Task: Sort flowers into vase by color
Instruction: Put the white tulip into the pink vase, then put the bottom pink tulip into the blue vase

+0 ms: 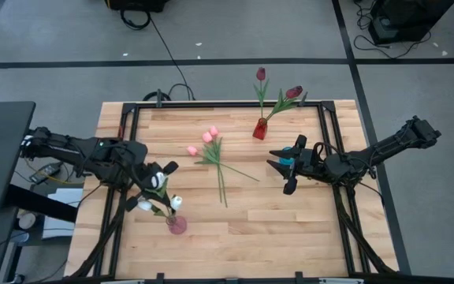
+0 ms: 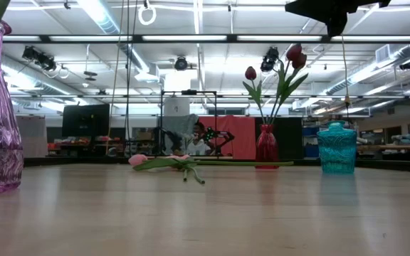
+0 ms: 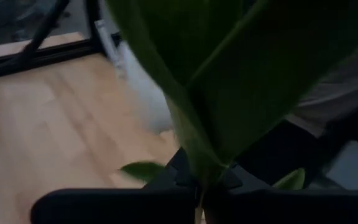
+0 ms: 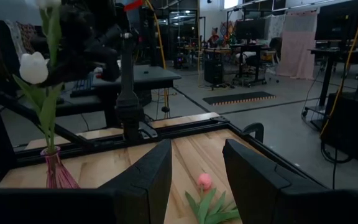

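While my left gripper (image 1: 158, 183) is pinching white tulips (image 1: 164, 197) above the pink vase (image 1: 177, 225), I'm judging them light, floppy, best held mid-stem; right gripper (image 1: 284, 172) hanging spread beyond it.

A: Ceiling strip lights (image 2: 155, 37) shone bright in the low view; the table (image 1: 306, 229) was evenly lit.
B: The left wrist view was dim, its leaf (image 3: 229, 81) blurred, perhaps too close.
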